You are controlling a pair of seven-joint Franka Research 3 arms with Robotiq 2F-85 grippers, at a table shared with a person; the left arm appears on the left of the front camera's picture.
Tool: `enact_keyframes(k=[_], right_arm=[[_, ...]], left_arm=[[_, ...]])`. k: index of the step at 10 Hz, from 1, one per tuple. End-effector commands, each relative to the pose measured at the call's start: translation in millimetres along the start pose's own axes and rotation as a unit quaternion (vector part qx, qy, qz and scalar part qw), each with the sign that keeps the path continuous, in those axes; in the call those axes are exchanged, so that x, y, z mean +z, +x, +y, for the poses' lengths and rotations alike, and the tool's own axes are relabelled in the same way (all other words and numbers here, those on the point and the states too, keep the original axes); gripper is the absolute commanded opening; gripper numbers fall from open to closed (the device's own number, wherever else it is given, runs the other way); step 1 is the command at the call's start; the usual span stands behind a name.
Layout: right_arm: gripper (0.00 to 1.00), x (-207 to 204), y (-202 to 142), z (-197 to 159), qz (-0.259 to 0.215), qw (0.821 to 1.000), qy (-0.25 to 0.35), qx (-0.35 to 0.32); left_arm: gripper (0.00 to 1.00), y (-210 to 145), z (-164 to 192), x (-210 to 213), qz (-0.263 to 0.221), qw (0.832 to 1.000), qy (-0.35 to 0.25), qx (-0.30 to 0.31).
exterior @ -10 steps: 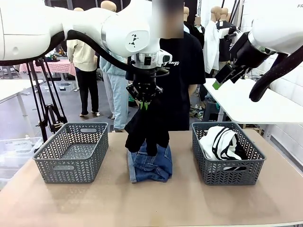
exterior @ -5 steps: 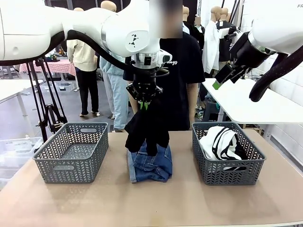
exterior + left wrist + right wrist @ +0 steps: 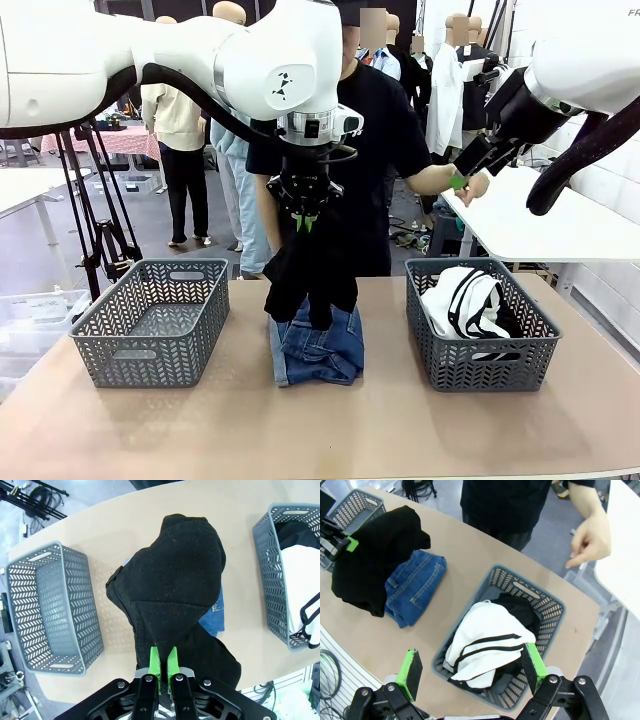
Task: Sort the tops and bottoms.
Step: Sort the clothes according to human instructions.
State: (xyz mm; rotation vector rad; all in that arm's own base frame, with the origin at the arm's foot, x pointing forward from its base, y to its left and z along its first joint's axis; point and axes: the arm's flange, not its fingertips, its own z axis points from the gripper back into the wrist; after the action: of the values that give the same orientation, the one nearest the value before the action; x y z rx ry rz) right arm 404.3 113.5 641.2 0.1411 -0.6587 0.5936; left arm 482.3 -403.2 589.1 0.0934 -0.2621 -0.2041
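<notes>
Only the person's hand (image 3: 472,187) has moved, now lifted beside the right claw (image 3: 457,181); the right wrist view shows that claw spread wide, and the white top (image 3: 485,640) lying in a basket (image 3: 547,605); left claw (image 3: 305,222) pinches a black top (image 3: 310,280) hanging over jeans (image 3: 320,352) on the counter (image 3: 400,430).

The front camera looks across the counter (image 3: 400,430) toward the far side. Both wrist cameras look down from high above, sharing the jeans (image 3: 320,352) and right-hand basket (image 3: 480,375).
</notes>
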Motion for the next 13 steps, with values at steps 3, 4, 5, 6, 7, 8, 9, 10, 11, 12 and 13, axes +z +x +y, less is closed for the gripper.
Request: enact_keyframes(k=[3, 4, 5, 6, 7, 8, 9, 10, 11, 12, 13], right_arm=[[1.00, -0.7, -0.2, -0.3, 0.002, 1.000, 0.001, 0.000], [1.00, -0.7, -0.2, -0.3, 0.002, 1.000, 0.001, 0.000], [1.00, -0.7, -0.2, -0.3, 0.002, 1.000, 0.001, 0.000], [1.00, -0.7, -0.2, -0.3, 0.002, 1.000, 0.001, 0.000], [1.00, -0.7, -0.2, -0.3, 0.002, 1.000, 0.001, 0.000], [1.00, -0.7, -0.2, -0.3, 0.002, 1.000, 0.001, 0.000], [1.00, -0.7, -0.2, -0.3, 0.002, 1.000, 0.001, 0.000], [1.00, -0.7, -0.2, -0.3, 0.002, 1.000, 0.001, 0.000], [1.00, -0.7, -0.2, -0.3, 0.002, 1.000, 0.001, 0.000], [1.00, -0.7, -0.2, -0.3, 0.002, 1.000, 0.001, 0.000], [1.00, -0.7, -0.2, -0.3, 0.002, 1.000, 0.001, 0.000]], left_arm=[[0.00, -1.1, 4.5, 4.6, -0.003, 1.000, -0.012, -0.003], [0.00, -1.1, 4.5, 4.6, -0.003, 1.000, -0.012, -0.003], [0.00, -1.1, 4.5, 4.6, -0.003, 1.000, -0.012, -0.003], [0.00, -1.1, 4.5, 4.6, -0.003, 1.000, -0.012, -0.003], [0.00, -1.1, 4.5, 4.6, -0.003, 1.000, -0.012, -0.003], [0.00, -1.1, 4.5, 4.6, -0.003, 1.000, -0.012, -0.003], [0.00, -1.1, 4.5, 4.6, -0.003, 1.000, -0.012, -0.003], [0.00, -1.1, 4.5, 4.6, -0.003, 1.000, -0.012, -0.003], [0.00, -1.1, 4.5, 4.6, -0.003, 1.000, -0.012, -0.003], [0.00, -1.1, 4.5, 4.6, -0.003, 1.000, -0.012, -0.003], [0.00, -1.1, 4.5, 4.6, -0.003, 1.000, -0.012, -0.003]])
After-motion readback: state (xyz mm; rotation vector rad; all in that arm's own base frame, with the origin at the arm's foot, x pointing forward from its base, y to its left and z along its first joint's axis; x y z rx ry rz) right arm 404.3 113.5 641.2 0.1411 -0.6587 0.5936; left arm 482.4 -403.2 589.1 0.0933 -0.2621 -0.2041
